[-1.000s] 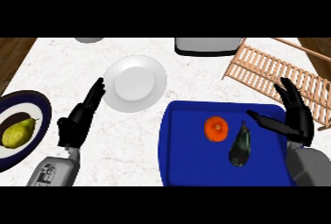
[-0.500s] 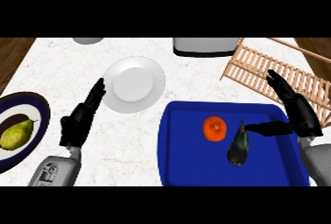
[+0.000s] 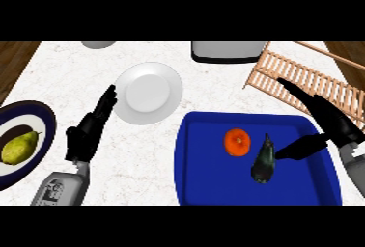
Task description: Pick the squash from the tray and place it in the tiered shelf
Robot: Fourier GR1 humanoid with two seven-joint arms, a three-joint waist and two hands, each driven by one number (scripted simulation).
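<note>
Single head view, steeply downward onto the counter (image 3: 149,159), forearms from the lower edge

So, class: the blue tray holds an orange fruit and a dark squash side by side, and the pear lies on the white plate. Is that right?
Not quite. The head view shows the pear on the dark-rimmed plate at the left edge; the white plate bears nothing. The rest stands: the orange fruit and the dark squash lie side by side in the blue tray.
</note>
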